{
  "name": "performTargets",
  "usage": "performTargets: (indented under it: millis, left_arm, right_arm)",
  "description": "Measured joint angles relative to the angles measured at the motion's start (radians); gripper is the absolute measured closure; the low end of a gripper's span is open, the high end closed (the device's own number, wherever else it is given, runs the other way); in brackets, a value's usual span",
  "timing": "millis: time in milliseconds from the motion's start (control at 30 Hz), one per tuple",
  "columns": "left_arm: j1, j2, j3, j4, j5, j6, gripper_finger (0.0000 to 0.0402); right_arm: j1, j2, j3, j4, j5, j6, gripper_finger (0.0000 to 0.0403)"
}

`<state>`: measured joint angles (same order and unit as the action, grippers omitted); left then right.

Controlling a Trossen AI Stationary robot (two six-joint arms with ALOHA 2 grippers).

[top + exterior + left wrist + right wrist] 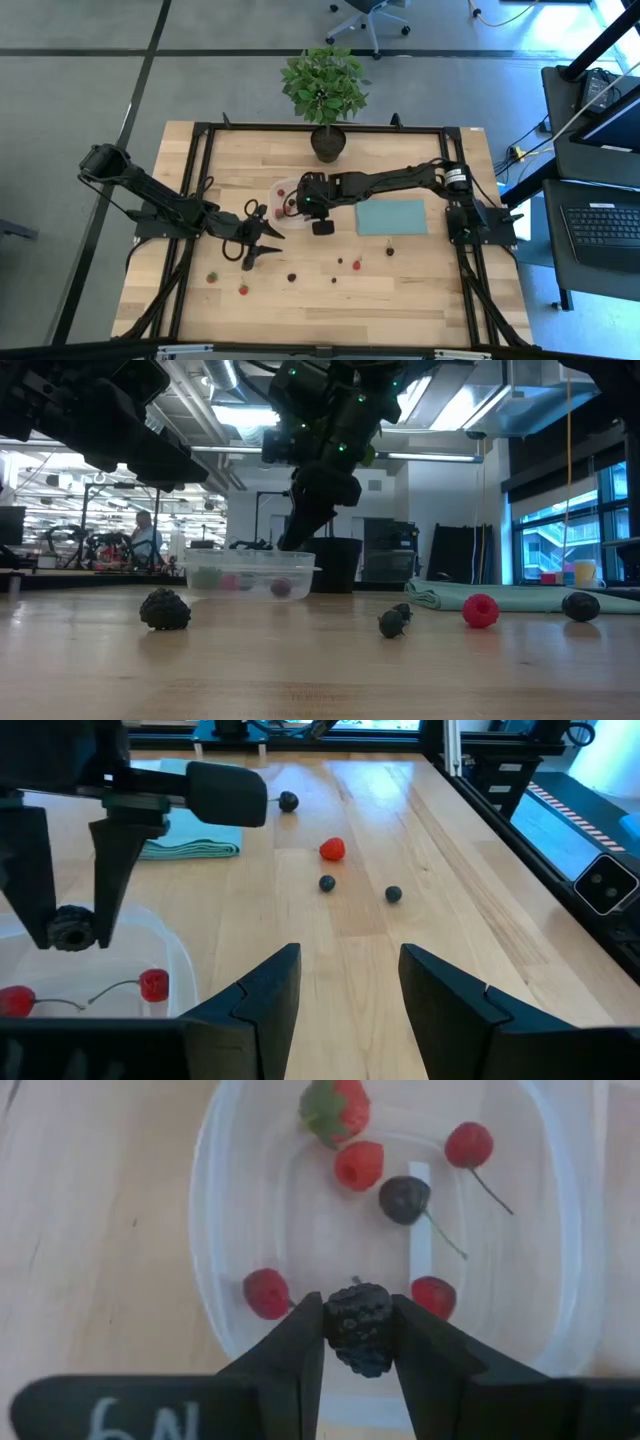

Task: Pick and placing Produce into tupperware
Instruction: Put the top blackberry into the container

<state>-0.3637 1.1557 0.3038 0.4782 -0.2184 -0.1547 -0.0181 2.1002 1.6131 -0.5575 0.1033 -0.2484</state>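
The tupperware [250,1140] is a clear, shallow container on the table, with several red berries and one dark cherry inside; it also shows as tupperware [284,192] and tupperware [250,573]. My right gripper [358,1342] hovers over its near rim, shut on a blackberry [358,1325]. The same gripper [70,932] points down above the tupperware [175,955]. My left gripper [345,985] is open over bare wood beside the container, left gripper [258,240]. Loose produce lies on the table: a red berry [332,848] and dark berries [327,882]. My right gripper pinches the blackberry's two sides [335,1330] between its fingertips, coming from above and pointing down. The berry is lifted clear and hangs just above the container's floor, near the rim, blackberry [70,927].
A teal cloth [391,216] lies right of the container, and a potted plant [325,90] stands at the far edge. More berries are scattered toward the near edge: a blackberry [165,609], a red one [481,610], red ones [243,289]. A person stands in the room behind.
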Motion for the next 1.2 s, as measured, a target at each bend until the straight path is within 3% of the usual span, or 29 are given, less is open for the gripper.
performTargets:
  millis: [467,1067,1200]
  left_arm:
    - [0.000,0.000,0.000,0.000,0.000,-0.003,0.0237]
    - [0.001,0.000,0.000,-0.003,0.000,-0.003,0.0237]
    - [0.021,-0.026,0.002,-0.125,-0.001,-0.056,0.0237]
  right_arm:
    - [-0.017,0.000,0.066,-0.116,0.000,-0.027,0.0297]
    - [-0.079,-0.002,0.134,-0.130,0.000,-0.017,0.0297]
    - [-0.078,-0.002,0.134,-0.130,0.000,0.005,0.0297]
